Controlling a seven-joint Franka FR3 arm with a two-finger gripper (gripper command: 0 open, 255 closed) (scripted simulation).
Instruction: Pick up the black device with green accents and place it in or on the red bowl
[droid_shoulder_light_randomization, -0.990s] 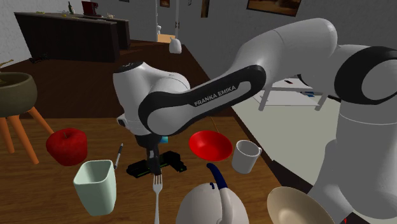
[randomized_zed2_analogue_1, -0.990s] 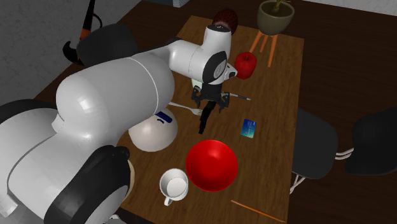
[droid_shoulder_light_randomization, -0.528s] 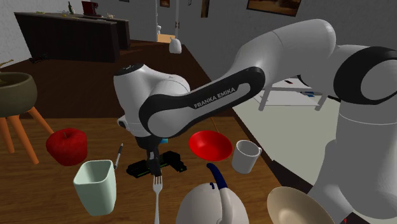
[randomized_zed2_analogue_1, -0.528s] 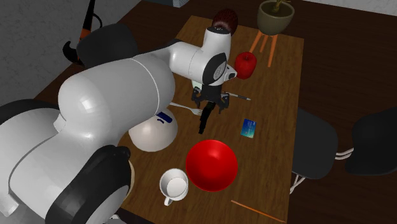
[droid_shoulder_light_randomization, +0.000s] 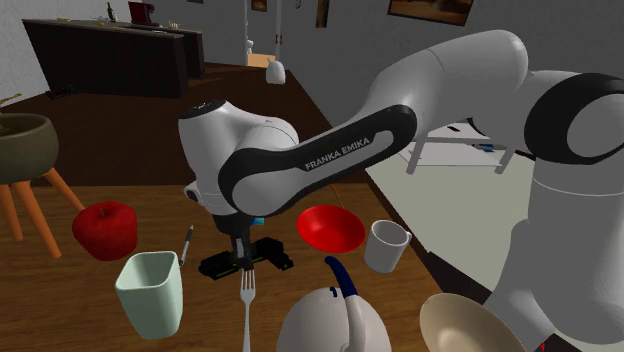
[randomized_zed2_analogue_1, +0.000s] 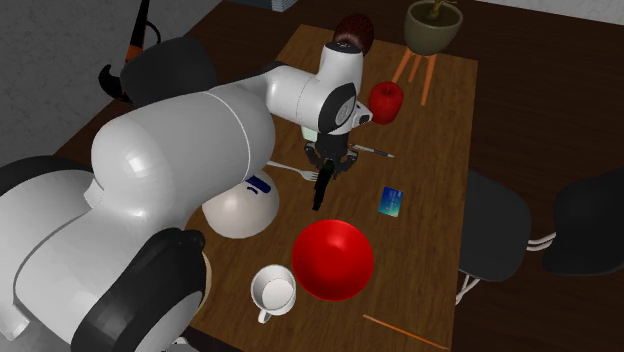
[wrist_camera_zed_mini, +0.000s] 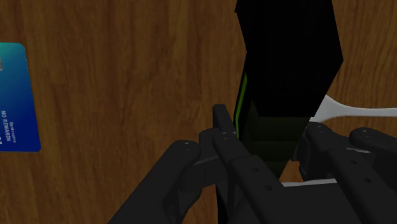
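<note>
On the wooden table (randomized_zed2_analogue_1: 440, 125), the black device (randomized_zed2_analogue_1: 320, 190) is seen lying flat, a thin green stripe running along one long side. The gripper (randomized_zed2_analogue_1: 327, 168) is lowered straight over the middle of it. In the wrist view the two black fingers (wrist_camera_zed_mini: 222, 130) are pressed against the opposite sides of the device (wrist_camera_zed_mini: 286, 57), so it is clasped between them, the gripper (wrist_camera_zed_mini: 267, 126) straddling its narrow width. In the shoulder view the device (droid_shoulder_light_randomization: 268, 252) is found just beyond the tines of a white fork (droid_shoulder_light_randomization: 246, 298), with the gripper (droid_shoulder_light_randomization: 240, 262) set down on its middle.

The red bowl (droid_shoulder_light_randomization: 330, 228) is placed to the shoulder view's right of the device, near it but apart; in the second exterior view the bowl (randomized_zed2_analogue_1: 332, 260) is seen nearer the camera than the device's near end. A white mug (droid_shoulder_light_randomization: 385, 245) is stood just right of the bowl in the shoulder view. A blue card (randomized_zed2_analogue_1: 391, 201) is laid on the wood to the second exterior view's right of the device, well clear of it. A pale green cup (droid_shoulder_light_randomization: 150, 290) and a red apple-shaped thing (droid_shoulder_light_randomization: 105, 228) are seen at the shoulder view's left.
</note>
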